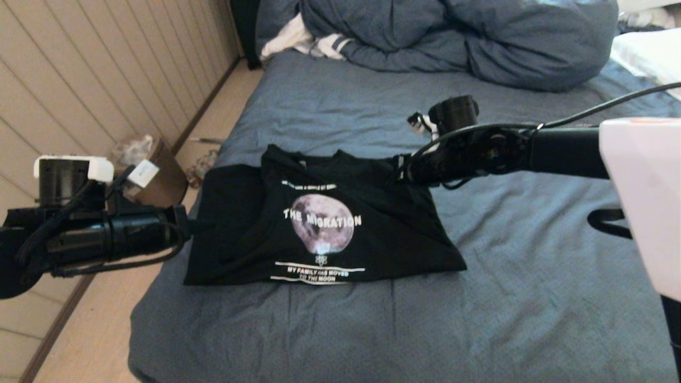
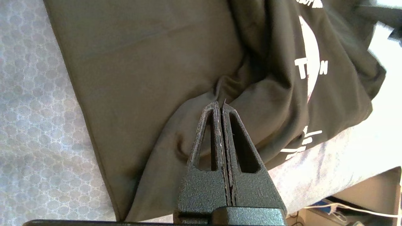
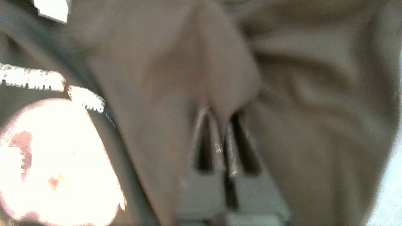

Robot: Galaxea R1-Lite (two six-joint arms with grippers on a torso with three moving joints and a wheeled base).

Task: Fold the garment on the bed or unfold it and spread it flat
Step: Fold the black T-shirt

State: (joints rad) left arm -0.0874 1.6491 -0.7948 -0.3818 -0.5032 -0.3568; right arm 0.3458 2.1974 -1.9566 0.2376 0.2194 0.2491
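The garment [image 1: 319, 223], a black T-shirt, lies on the bed [image 1: 505, 276] with its moon graphic and white lettering facing up. My left gripper [image 1: 187, 229] is at the shirt's left edge. In the left wrist view it [image 2: 220, 105] is shut, and plain black cloth [image 2: 141, 78] tents up in folds to its tips. My right gripper [image 1: 401, 171] is at the shirt's far right shoulder. In the right wrist view it [image 3: 221, 113] is shut on a ridge of black cloth [image 3: 226, 62] beside the moon print [image 3: 47, 157].
A bunched blue-grey duvet [image 1: 452, 37] and a white striped cloth [image 1: 298, 40] lie at the head of the bed. A brown bin [image 1: 159, 178] stands on the floor by the panelled wall [image 1: 80, 80]. White bedding [image 1: 649, 53] shows at the far right.
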